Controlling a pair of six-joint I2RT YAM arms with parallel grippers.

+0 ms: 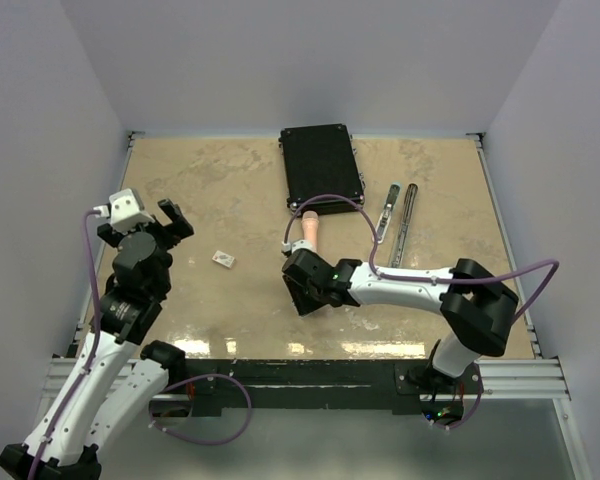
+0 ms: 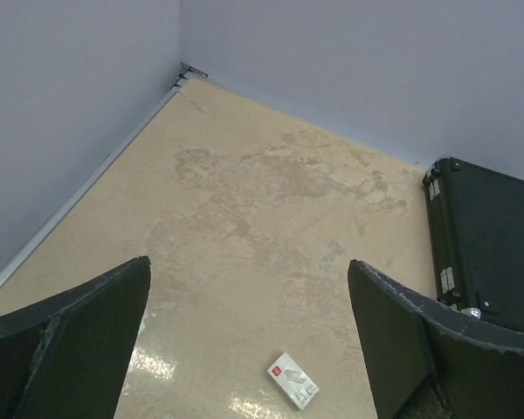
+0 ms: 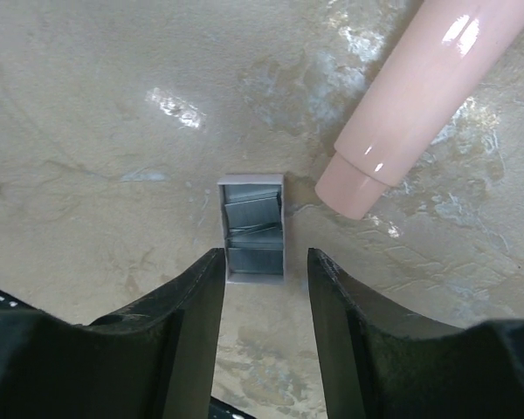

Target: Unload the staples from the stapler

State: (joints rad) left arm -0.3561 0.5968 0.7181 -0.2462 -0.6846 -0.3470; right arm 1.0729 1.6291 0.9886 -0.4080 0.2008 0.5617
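Your right gripper point(image 3: 264, 262) hangs released astride the staples point(image 3: 253, 229), heaped in a small tray point(image 3: 224, 229) near the middle of the table's front edge, beside the pink stick point(image 3: 410, 96). The stapler point(image 1: 387, 212) lies toward the far right corner. Your left gripper point(image 2: 249, 266) gapes empty. Unloading looks nearly finished.

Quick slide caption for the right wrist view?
Open right pincer above small tray of staples, pink stick alongside.

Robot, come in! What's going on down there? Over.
Left tool open, empty, raised. Right tool open, straddling the staples. Pink stick close beside them, not touching.
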